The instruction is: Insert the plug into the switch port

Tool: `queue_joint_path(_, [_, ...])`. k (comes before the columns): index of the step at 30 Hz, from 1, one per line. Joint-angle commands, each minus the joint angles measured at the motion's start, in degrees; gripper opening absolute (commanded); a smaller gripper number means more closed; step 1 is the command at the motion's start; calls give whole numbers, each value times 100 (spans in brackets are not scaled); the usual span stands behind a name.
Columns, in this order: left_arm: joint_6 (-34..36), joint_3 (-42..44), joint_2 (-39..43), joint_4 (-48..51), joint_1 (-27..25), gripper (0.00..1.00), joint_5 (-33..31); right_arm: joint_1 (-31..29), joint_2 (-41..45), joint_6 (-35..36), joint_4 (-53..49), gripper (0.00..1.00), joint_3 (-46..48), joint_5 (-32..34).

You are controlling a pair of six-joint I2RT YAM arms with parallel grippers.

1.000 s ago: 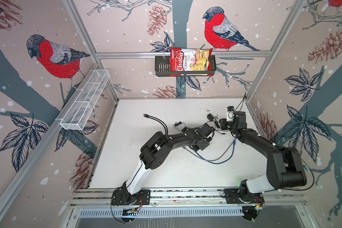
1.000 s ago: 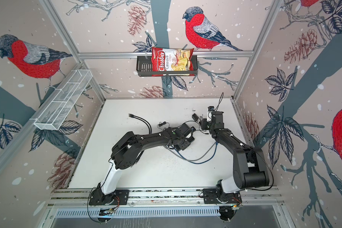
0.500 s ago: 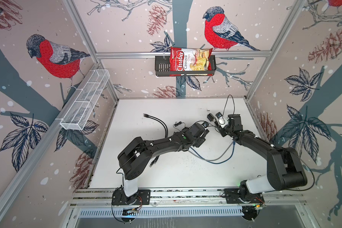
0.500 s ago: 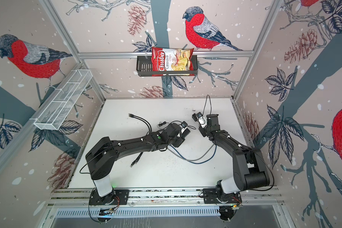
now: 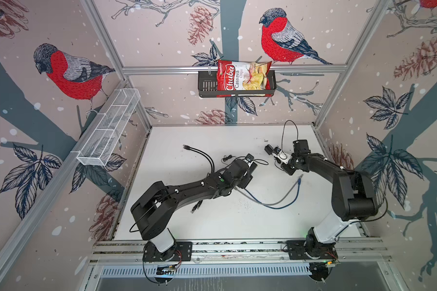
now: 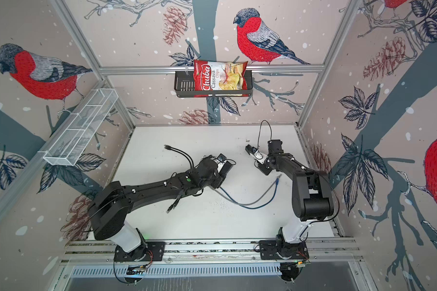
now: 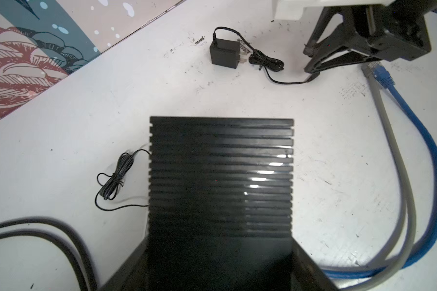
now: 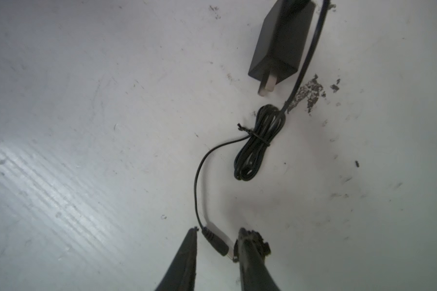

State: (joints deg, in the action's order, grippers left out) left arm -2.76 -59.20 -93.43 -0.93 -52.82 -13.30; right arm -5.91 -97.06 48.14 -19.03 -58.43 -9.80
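Black barrel plug (image 8: 218,247) lies flat on the white table (image 8: 86,126), slanted between the fingertips of the right gripper (image 8: 217,230). Those jaws are apart and straddle it. One finger looks to touch the plug's metal tip, but nothing is pinched yet. The left gripper (image 5: 246,170) is clamped on the ribbed black switch (image 7: 220,176), well apart from the plug. It seems held clear of the table, though I can't confirm that.

Risks as I see them:
- The plug sits crooked in the gap, so closing now could grab it skewed or flick it out sideways.
- The thin lead runs to a tied cord bundle (image 8: 257,143) and the power adapter (image 8: 280,42). There is little free slack, so a lift may drag both along or pull the plug out of the grip.
- No port shows in any view, so I can't judge alignment. A skewed plug would jam at the socket.
- The blue cable (image 7: 414,141) and grey cable (image 7: 389,141) loop near the switch and could snag the left arm.

Counts:
- two grippers
- one switch
- one barrel plug
- one adapter
- two tied bundles of thin cord, the second (image 7: 114,179) just beside the switch
- four network cables: one blue, one grey, two black (image 5: 202,153)
- one chips bag (image 5: 242,78)
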Motion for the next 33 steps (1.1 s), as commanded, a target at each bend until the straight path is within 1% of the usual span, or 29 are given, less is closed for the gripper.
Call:
queue_joint_path(1, [-110, 114, 156, -396, 43, 48, 114, 21, -62, 370, -486, 30, -115, -317])
queue_joint_path(3, [-136, 172, 211, -426, 80, 47, 137, 55, -138, 477, -682, 30, -217, -356])
queue_joint_path(10, [-171, 321, 269, -452, 123, 48, 187, 64, -475, 670, -919, 29, -511, 122])
queue_joint_path(13, [-176, 346, 273, -465, 131, 47, 181, 55, -603, 725, -1013, 29, -687, 210])
queue_joint_path(17, [-198, 367, 283, -478, 135, 48, 194, 38, -660, 848, -1024, 29, -807, 232])
queue_joint_path(23, [-207, 400, 265, -478, 151, 47, 204, 29, -830, 1081, -1299, 29, -997, 304])
queue_joint_path(33, [-181, 444, 265, -509, 166, 48, 249, 1, -979, 1407, -1405, 29, -1047, 368])
